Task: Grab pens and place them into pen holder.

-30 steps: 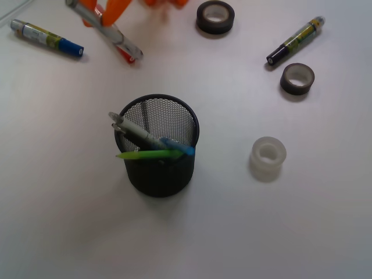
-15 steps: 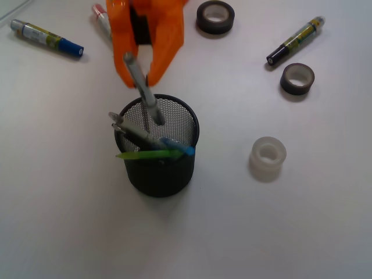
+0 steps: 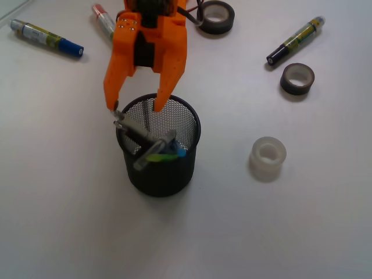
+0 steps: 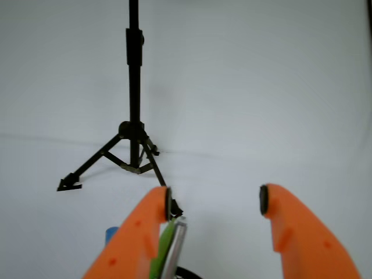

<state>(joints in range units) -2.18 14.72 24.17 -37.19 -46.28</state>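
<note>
From the front, my orange hand [image 3: 135, 107] hangs spread wide and empty over the black wire-mesh pen holder [image 3: 160, 168] on the white counter [image 3: 279, 232], where the slim pens [image 3: 152, 145] lie slanted and crossed. Only the wrist view shows a black tripod stand [image 4: 132, 133] beyond my fingertips [image 4: 167, 203].
</note>
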